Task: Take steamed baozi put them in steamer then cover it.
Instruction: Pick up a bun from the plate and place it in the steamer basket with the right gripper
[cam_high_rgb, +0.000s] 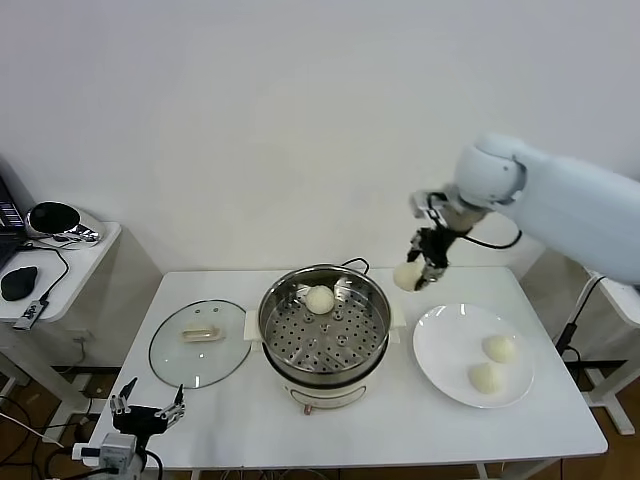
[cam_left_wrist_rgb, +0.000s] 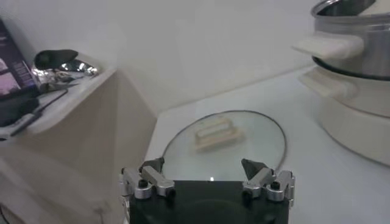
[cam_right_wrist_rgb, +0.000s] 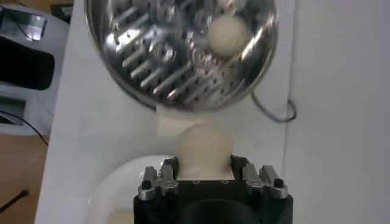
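Gripping one baozi (cam_high_rgb: 407, 276) between its fingers, right gripper (cam_high_rgb: 424, 277) hung just beyond the steamer (cam_high_rgb: 325, 330) rim; left gripper (cam_high_rgb: 148, 409) idled, spread wide, near the cover (cam_high_rgb: 200, 342).

wall (cam_high_rgb: 300, 120): plain white, bare
work table (cam_high_rgb: 400, 420): white top
side table (cam_high_rgb: 70, 270): white, at left
floor (cam_high_rgb: 30, 420): wood-brown

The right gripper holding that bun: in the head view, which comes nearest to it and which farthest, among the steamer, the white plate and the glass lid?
Measured from the right gripper, shut on a baozi:
1. Steamer, its rim just to the gripper's left and below.
2. White plate, in front of the gripper, nearly as close, so 1 and 2 are hard to separate.
3. Glass lid, clearly farthest, beyond the steamer.
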